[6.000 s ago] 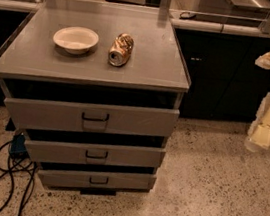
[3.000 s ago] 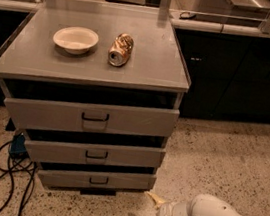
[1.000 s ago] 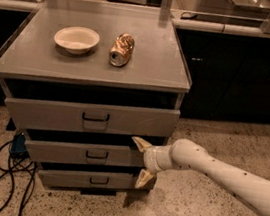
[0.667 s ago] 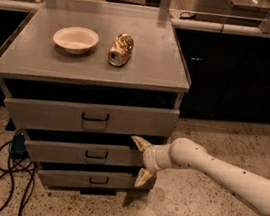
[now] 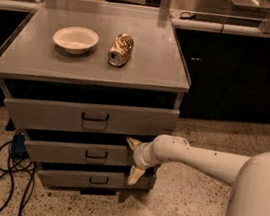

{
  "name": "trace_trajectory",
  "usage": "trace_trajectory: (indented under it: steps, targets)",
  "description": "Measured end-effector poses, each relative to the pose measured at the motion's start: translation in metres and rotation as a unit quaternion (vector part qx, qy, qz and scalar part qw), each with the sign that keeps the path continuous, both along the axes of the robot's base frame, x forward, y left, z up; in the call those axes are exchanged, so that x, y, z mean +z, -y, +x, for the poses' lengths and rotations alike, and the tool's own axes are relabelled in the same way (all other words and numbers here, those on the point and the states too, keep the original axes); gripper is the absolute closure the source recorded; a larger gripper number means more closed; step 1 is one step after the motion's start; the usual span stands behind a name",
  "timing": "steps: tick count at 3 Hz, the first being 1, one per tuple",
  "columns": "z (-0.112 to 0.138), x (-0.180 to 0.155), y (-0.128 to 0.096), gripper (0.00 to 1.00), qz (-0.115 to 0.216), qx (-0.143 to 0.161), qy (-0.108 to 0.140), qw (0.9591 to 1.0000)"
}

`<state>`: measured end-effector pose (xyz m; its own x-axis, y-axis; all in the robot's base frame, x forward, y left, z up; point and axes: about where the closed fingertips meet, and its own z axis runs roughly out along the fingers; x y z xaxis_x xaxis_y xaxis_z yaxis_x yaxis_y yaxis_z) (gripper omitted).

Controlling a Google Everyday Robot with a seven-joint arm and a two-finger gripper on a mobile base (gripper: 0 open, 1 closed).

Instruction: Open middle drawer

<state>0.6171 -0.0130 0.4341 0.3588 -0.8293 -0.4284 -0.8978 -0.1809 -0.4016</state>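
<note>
Middle drawer (image 5: 68, 151) sits between the taller-fronted top drawer (image 5: 53, 113) and the narrow bottom drawer (image 5: 64, 177) of the grey cabinet, its small black handle (image 5: 96, 155) at the centre of the front panel. From where I stand, the white arm (image 5: 202, 163) reaches in from the right, and the gripper (image 5: 134, 159) is at the right end of that middle front. Its two pale fingers (image 5: 133, 143) are spread apart, one by the panel's upper edge and the other pointing down past its lower edge, with nothing clamped between them. On the cabinet top (image 5: 35, 62) a white bowl (image 5: 75, 39) stands just beside a crumpled can (image 5: 120, 49) lying on its side. Black cables (image 5: 6, 172) trail over the speckled floor (image 5: 180, 208) at the cabinet's lower left.
</note>
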Motion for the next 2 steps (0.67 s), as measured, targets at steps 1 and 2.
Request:
trace_trajectory:
  steps: [1,2]
  targets:
    - [-0.001,0.0,0.001,0.0,0.001,0.001,0.001,1.0]
    - [0.013,-0.052,-0.006,0.0,-0.028,-0.019,-0.035,0.9988]
